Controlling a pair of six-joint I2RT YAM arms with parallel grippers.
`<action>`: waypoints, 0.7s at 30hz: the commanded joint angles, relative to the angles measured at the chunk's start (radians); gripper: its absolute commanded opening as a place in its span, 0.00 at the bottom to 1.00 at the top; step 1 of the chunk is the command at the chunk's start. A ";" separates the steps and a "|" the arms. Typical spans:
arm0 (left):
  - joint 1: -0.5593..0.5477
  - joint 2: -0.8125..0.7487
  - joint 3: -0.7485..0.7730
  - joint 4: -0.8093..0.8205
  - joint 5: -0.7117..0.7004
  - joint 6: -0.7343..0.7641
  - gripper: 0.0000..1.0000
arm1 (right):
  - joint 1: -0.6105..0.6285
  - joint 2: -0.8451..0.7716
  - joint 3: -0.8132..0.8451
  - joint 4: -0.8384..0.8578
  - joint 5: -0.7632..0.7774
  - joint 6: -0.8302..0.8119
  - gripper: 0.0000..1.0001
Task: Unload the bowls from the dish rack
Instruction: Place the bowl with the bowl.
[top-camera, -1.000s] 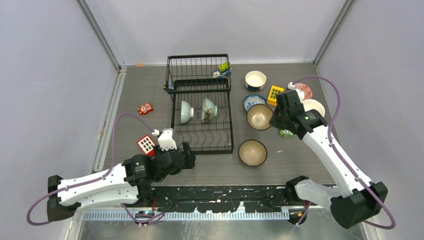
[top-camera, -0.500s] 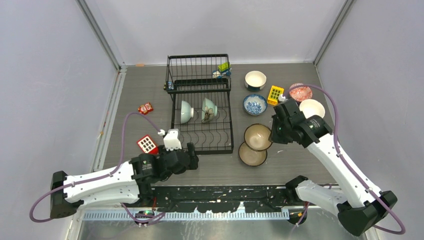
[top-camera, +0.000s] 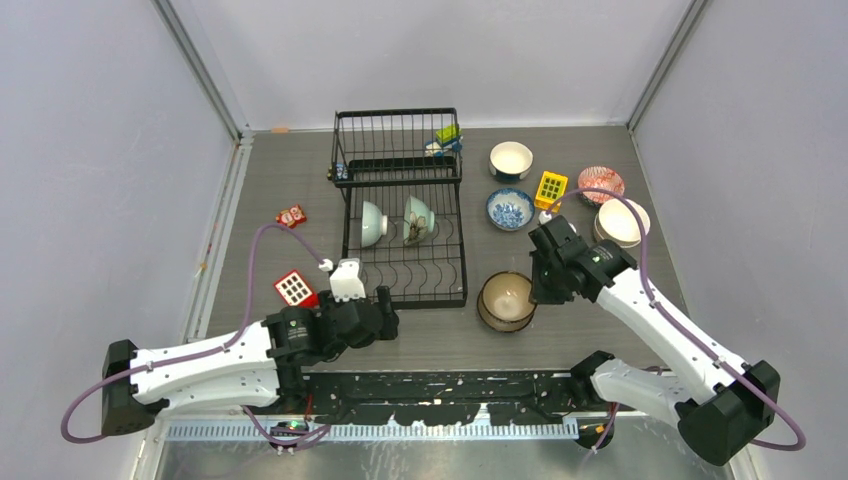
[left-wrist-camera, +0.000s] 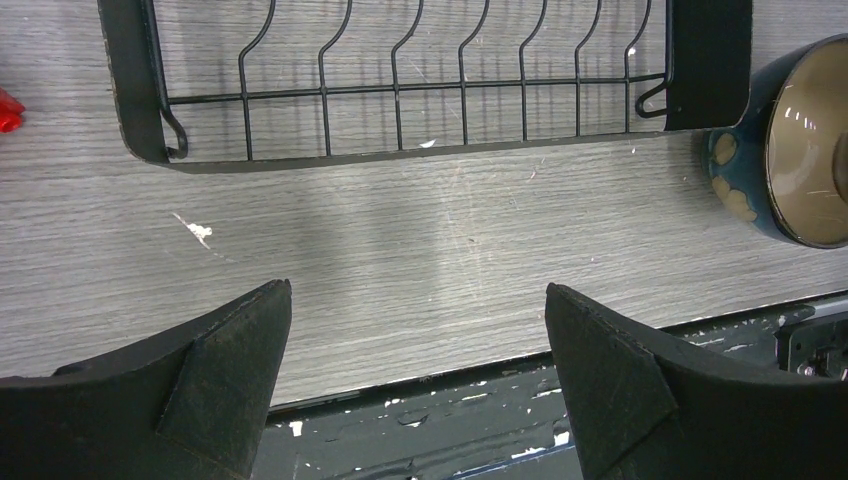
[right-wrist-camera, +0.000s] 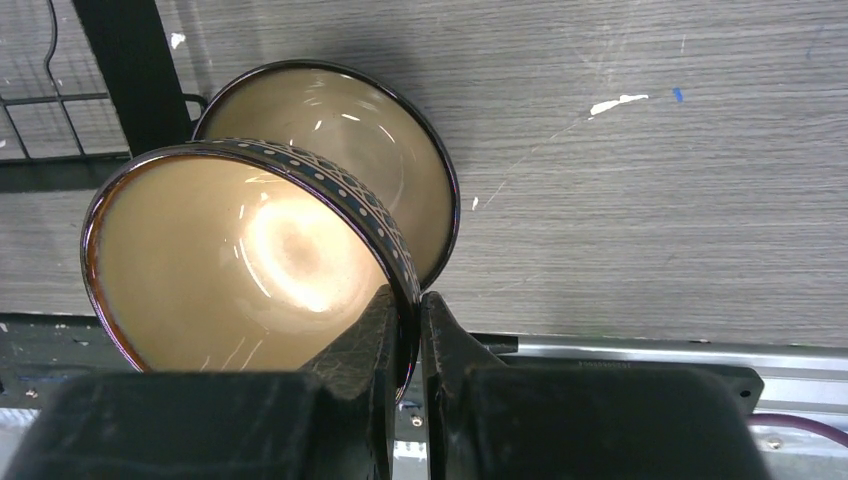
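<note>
Starting at the left, I am seeing a small red toy block (top-camera: 291, 216) lying on the grey wood-grain table (top-camera: 280, 170), well apart from the large black wire dish rack (top-camera: 405, 262). A red-and-white gridded block (top-camera: 294, 288) is sitting nearer to me, just beside the left arm. The left gripper (left-wrist-camera: 415, 300) is hovering over bare table just in front of the rack's near edge, its fingers spread wide and holding nothing.

Inside the rack, two bowls are standing on edge between the tines: a pale green ceramic bowl (top-camera: 372, 223) and, to its right, a teal ceramic bowl with a patterned inside (top-camera: 418, 218). Small coloured toy blocks (top-camera: 447, 138) are resting in the raised back section.

Right of the rack, the right gripper (right-wrist-camera: 412, 300) is pinching the dotted rim of a round brown-glazed bowl (right-wrist-camera: 240, 270), tilting it over a second brown bowl (right-wrist-camera: 400, 150) on the table. I cannot tell whether the two are touching.

Beyond them, a blue-and-white patterned bowl (top-camera: 510, 209), a white bowl (top-camera: 511, 160), a yellow gridded block (top-camera: 550, 187), a red-patterned bowl (top-camera: 600, 184) and a cream bowl (top-camera: 622, 222) are sitting upright on the table.
</note>
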 joint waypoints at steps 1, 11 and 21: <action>0.001 -0.008 0.018 0.027 -0.015 -0.005 0.99 | 0.006 0.003 -0.022 0.111 -0.021 0.036 0.01; 0.002 -0.021 0.002 0.027 -0.017 -0.015 0.99 | 0.007 0.042 -0.062 0.162 0.000 0.053 0.01; 0.001 -0.037 -0.017 0.026 -0.021 -0.027 0.99 | 0.007 0.071 -0.074 0.171 0.025 0.062 0.01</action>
